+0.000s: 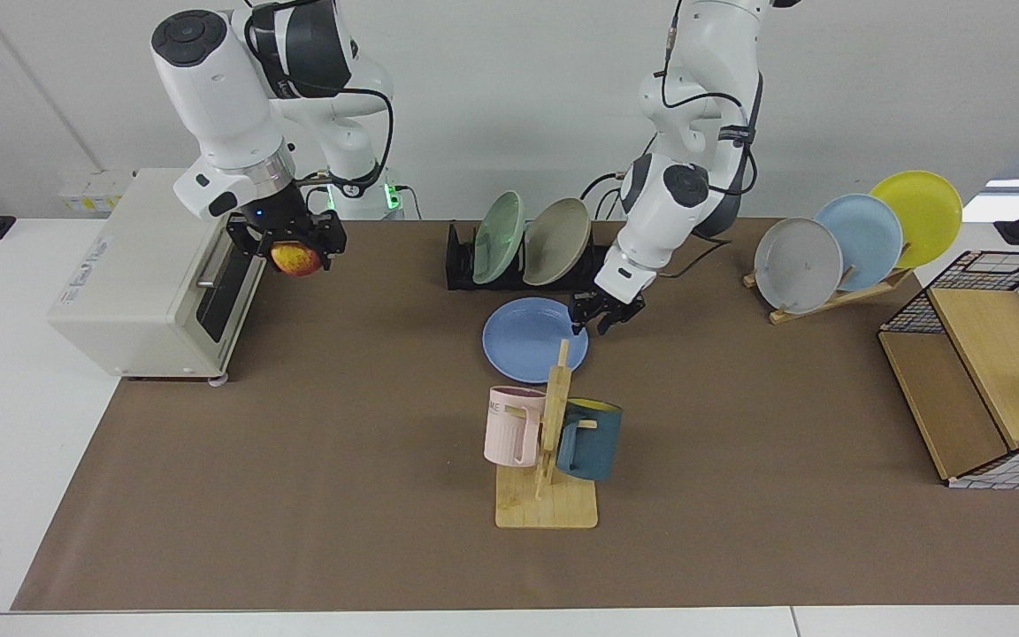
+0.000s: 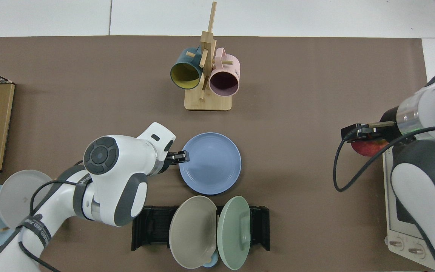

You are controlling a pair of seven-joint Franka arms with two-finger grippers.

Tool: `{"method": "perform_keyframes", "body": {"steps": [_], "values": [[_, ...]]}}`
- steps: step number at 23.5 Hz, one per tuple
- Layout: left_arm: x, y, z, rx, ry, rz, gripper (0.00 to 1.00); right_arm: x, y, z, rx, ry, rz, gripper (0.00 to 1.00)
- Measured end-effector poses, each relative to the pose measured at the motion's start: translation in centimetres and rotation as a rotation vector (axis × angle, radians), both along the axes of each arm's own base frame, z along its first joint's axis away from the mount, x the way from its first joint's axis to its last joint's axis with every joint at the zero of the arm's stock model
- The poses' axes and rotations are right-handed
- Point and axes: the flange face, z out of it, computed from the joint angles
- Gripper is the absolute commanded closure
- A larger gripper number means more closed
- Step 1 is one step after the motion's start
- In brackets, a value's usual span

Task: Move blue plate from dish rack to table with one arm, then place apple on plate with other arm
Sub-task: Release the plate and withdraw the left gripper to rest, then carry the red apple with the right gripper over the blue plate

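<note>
The blue plate (image 1: pixel 532 339) (image 2: pixel 210 163) lies flat on the brown mat of the table (image 1: pixel 341 442), just in front of the black dish rack (image 1: pixel 461 258) (image 2: pixel 153 226). My left gripper (image 1: pixel 600 318) (image 2: pixel 180 156) hovers low at the plate's rim, open, holding nothing. Over by the toaster oven, my right gripper (image 1: pixel 297 252) (image 2: pixel 364 135) is shut on the red-and-yellow apple (image 1: pixel 295 259) (image 2: pixel 367 148), held above the mat, well away from the plate.
A green and a taupe plate (image 1: pixel 556 241) stand in the dish rack. The wooden mug tree (image 1: pixel 547 442) with two mugs is close in front of the blue plate. A toaster oven (image 1: pixel 147 274), a wooden plate stand (image 1: pixel 828 257) and a wire-and-wood box (image 1: pixel 987 389) flank the mat.
</note>
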Motion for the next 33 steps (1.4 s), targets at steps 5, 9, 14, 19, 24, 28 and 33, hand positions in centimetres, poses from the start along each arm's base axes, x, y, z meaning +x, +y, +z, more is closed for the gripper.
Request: {"method": "perform_keyframes", "body": {"steps": [5, 9, 14, 19, 24, 28, 33], "values": [[2.7, 2.1, 4.3, 0.143, 0.011, -0.089, 0.0, -0.1, 0.2, -0.3, -0.001, 0.006, 0.003, 1.0], [3.8, 4.2, 9.4, 0.202, -0.013, -0.086, 0.0, -0.1, 0.5, -0.9, -0.001, 0.008, 0.009, 1.0], [4.7, 8.8, 16.8, 0.233, -0.009, -0.102, 0.0, -0.1, 1.9, -1.9, 0.001, -0.002, 0.022, 1.0], [5.4, 14.7, 23.6, 0.239, -0.029, -0.12, 0.0, -0.2, 6.0, -3.1, 0.002, -0.018, -0.017, 1.0], [5.1, 19.6, 27.4, 0.243, -0.042, -0.144, 0.0, -0.3, 12.7, -5.1, 0.011, -0.042, -0.073, 1.0], [4.9, 19.5, 28.0, 0.243, -0.051, -0.155, 0.0, -0.3, 18.3, -7.9, 0.024, -0.064, -0.121, 1.0], [4.6, 19.2, 28.1, 0.243, -0.049, -0.16, 0.0, -0.2, 23.3, -11.7, 0.064, -0.065, -0.16, 1.0]]}}
